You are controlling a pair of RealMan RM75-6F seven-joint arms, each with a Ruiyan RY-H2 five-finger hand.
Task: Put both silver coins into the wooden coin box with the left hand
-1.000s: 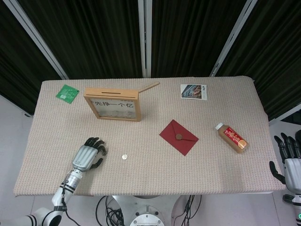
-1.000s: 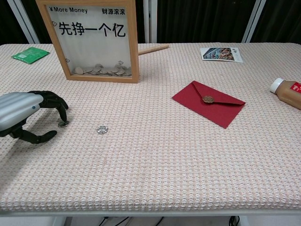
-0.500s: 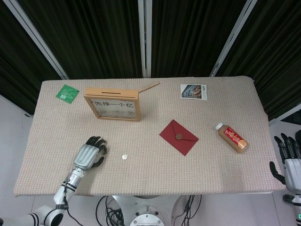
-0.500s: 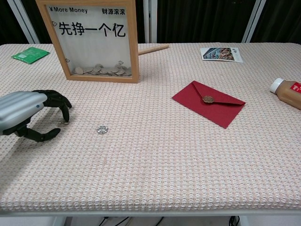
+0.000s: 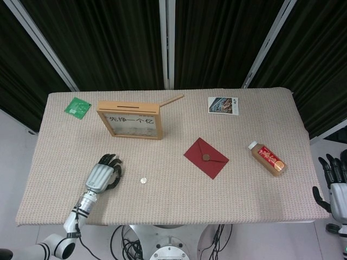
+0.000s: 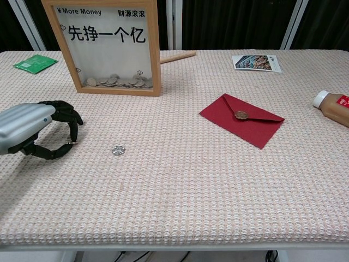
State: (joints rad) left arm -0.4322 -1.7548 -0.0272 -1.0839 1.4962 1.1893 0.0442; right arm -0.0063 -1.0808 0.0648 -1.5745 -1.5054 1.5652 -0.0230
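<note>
Left hand (image 6: pixel 32 128) low over woven tabletop (image 6: pixel 180 180), thumb and fingertip pinching one small silver coin (image 6: pixel 71 142). Second silver coin (image 6: pixel 118 150) flat just beside it. Wooden glass-fronted coin box (image 6: pixel 106 46) upright behind. Right hand (image 5: pixel 335 181) off table edge, fingers apart.

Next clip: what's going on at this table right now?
The robot's left hand is at the near left of the beige table, its dark fingers curled, apparently pinching a small silver coin at the fingertips. A second silver coin lies flat just beside it. The wooden coin box stands upright behind. The right hand waits off the table edge.
</note>
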